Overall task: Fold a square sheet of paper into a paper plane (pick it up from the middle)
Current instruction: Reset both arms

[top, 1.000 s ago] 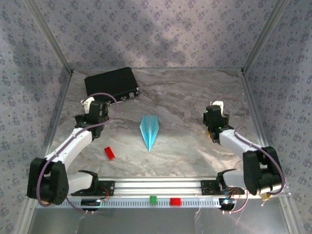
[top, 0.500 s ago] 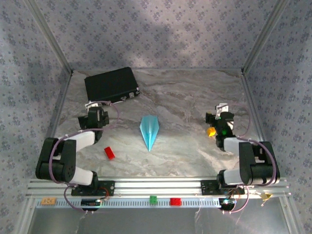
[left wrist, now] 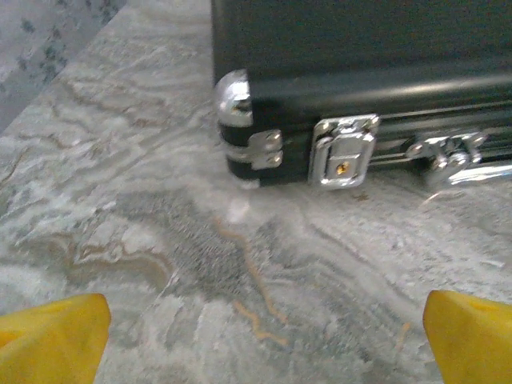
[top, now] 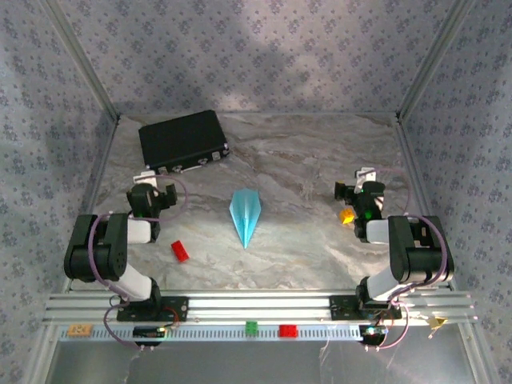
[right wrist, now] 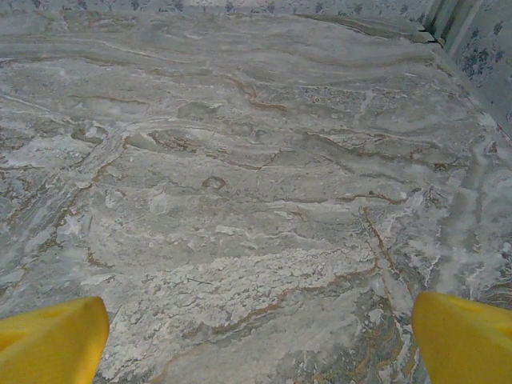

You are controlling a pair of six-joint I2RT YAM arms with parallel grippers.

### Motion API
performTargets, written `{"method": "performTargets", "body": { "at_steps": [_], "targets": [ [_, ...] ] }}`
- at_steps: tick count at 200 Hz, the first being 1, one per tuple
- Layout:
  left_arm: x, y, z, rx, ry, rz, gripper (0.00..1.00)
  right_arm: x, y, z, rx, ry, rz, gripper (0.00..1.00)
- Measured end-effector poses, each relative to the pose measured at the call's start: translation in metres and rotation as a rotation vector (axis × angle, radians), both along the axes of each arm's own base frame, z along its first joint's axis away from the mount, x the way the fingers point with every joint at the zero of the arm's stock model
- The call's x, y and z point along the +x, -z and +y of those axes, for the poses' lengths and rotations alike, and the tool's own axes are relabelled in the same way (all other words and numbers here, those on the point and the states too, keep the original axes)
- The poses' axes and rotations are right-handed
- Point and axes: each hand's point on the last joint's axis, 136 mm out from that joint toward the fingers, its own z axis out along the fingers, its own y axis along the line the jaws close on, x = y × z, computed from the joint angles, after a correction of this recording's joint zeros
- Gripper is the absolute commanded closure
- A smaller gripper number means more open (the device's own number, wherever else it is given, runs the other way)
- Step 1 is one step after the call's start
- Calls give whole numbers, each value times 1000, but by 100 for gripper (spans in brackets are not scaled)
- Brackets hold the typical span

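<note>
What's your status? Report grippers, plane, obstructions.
Left gripper open, empty, facing black case. Right gripper open, empty. Paper plane folded, flat on table centre. Red brick beside it, not touching.
</note>
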Motion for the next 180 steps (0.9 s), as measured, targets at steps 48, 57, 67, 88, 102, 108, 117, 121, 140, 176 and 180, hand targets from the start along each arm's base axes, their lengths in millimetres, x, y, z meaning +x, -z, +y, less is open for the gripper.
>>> {"method": "performTargets", "body": {
  "at_steps": [48, 57, 67, 88, 102, 108, 117, 121, 140, 176, 180],
  "targets": [
    [7, -6, -15, -17, 89, -15, 0, 0, 0, -1, -1, 4, 0, 1],
    [7, -6, -16, -19, 96, -15, 0, 0, 0, -1, -1, 4, 0, 1],
    [8, -6, -17, -19, 101, -15, 0, 0, 0, -1, -1, 4, 1, 1],
    [8, -6, -18, -20, 105, -15, 0, 0, 0, -1, -2, 5, 0, 1],
    [8, -6, -18, -20, 105, -14, 0, 0, 0, -1, -2, 6, 1, 1],
    [8, -6, -18, -19, 105, -14, 0, 0, 0, -1, -3, 7, 0, 1],
    [8, -6, -18, -20, 106, -14, 0, 0, 0, -1, -3, 7, 1, 1],
    [8, -6, -18, -20, 106, -14, 0, 0, 0, -1, -3, 7, 1, 1],
    [8, -6, -18, -20, 106, -14, 0, 0, 0, -1, -3, 7, 1, 1],
    [8, -6, -18, -20, 106, -15, 0, 0, 0, -1, -3, 7, 1, 1],
    [8, -6, -18, -20, 106, -14, 0, 0, 0, -1, -3, 7, 0, 1]
  ]
}}
